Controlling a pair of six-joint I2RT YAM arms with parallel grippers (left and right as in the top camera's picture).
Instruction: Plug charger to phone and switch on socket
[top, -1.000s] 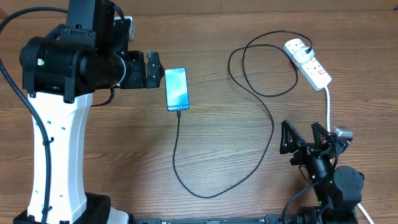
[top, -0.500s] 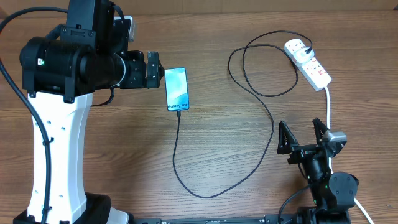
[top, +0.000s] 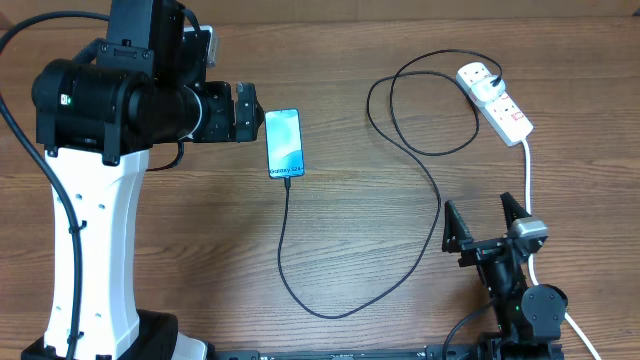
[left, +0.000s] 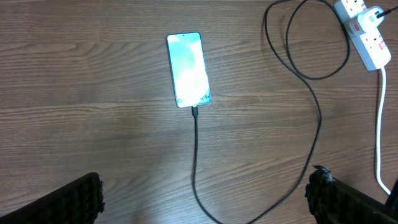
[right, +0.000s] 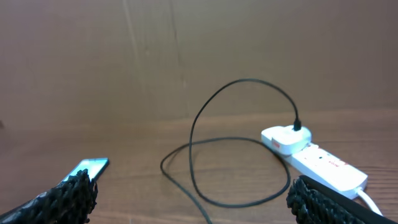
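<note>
The phone (top: 284, 142) lies flat on the table with its blue-teal screen lit; it also shows in the left wrist view (left: 188, 60) and the right wrist view (right: 84, 168). The black charger cable (top: 437, 205) runs from the phone's bottom edge, loops across the table and ends at a white plug in the socket strip (top: 497, 102). The strip also shows in the left wrist view (left: 365, 43) and the right wrist view (right: 323, 163). My left gripper (top: 244, 113) is open, left of the phone. My right gripper (top: 486, 223) is open and empty, at the near right.
The strip's white cord (top: 527, 170) runs down toward the right arm's base. The left arm's large white and black body (top: 95, 180) covers the left side of the table. A brown wall (right: 186, 56) stands behind the table.
My right gripper has turned a little, almost in place. The left arm, phone, cable and strip have not moved.
</note>
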